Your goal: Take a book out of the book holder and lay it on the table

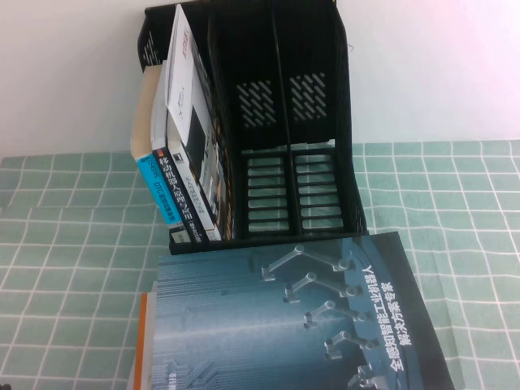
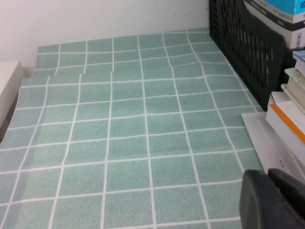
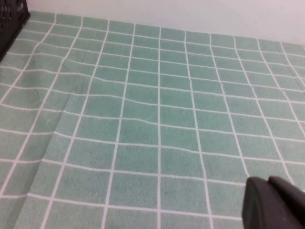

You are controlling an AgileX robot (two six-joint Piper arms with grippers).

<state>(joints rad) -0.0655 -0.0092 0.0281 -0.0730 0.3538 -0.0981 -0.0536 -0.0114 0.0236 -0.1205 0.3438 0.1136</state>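
Observation:
The black book holder (image 1: 276, 122) stands upright at the back of the table (image 1: 455, 195). The white book (image 1: 185, 73) leans in its left compartment among other books; the middle and right compartments are empty. Neither gripper shows in the high view. In the left wrist view my left gripper (image 2: 267, 172) hangs shut and empty over the green grid cloth (image 2: 133, 124), with the holder's side (image 2: 248, 43) beyond it. In the right wrist view my right gripper (image 3: 268, 180) is shut and empty above bare cloth (image 3: 167, 109), a corner of the holder (image 3: 9, 19) far off.
A large dark blue book (image 1: 292, 325) lies on a stack in front of the holder, an orange-edged book (image 1: 145, 341) under it. Thicker books (image 1: 166, 191) stand beside the white one. The stack (image 2: 290, 109) lies close to my left gripper. A white wall stands behind.

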